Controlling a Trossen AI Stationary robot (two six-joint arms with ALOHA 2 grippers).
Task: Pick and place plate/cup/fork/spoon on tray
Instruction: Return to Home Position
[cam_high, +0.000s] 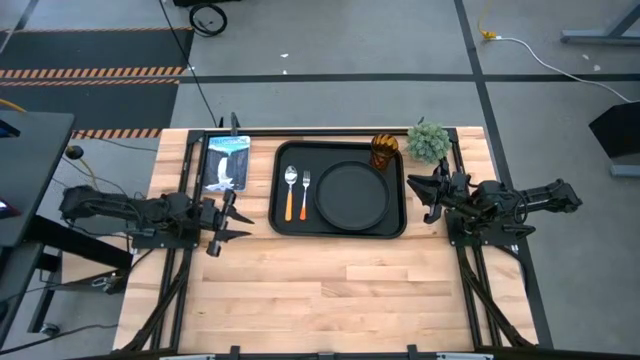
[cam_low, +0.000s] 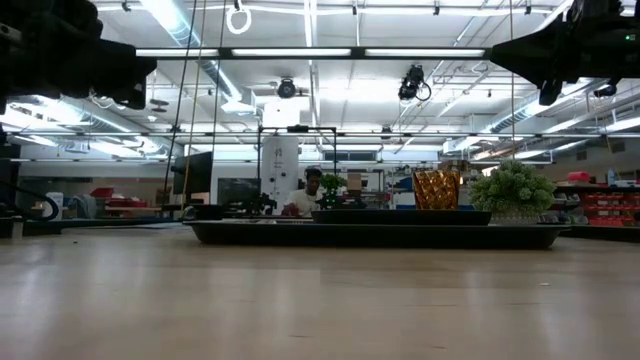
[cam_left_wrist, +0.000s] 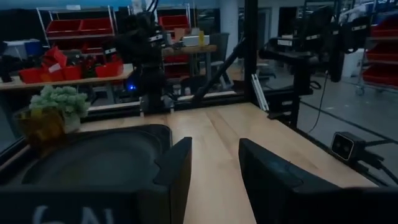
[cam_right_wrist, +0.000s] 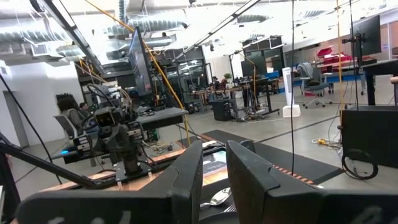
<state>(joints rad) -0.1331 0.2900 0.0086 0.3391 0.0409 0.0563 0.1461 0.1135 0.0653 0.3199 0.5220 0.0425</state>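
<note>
We note the tray (cam_high: 339, 228) lying between the two claws on the wooden counter (cam_high: 330, 295), its long sides running across. On it, going from the left claw (cam_high: 228, 222) toward the right claw (cam_high: 432, 192): spoon (cam_high: 290, 191), fork (cam_high: 305, 193) just beside it, then the plate (cam_high: 352, 194). The cup (cam_high: 385, 152) stands in the tray's far corner on the right claw's side, near the small potted plant (cam_high: 428, 141), which sits on the counter beyond the right claw.

Room for moving: a strip of bare wood separates each claw from the tray's short edges; the left strip is wider. The whole near half of the counter lies open in front of the tray. Beyond the left claw a printed card (cam_high: 227, 160) rests near the counter's far edge; we cannot read its writing.

Pose: both arms are held high and stretched inward from the counter's sides, claws pointing at the tray. The left claw is parted to a moderate gap, holding nothing. The right claw is likewise parted and empty. In the low view both claws hang well above the counter.
</note>
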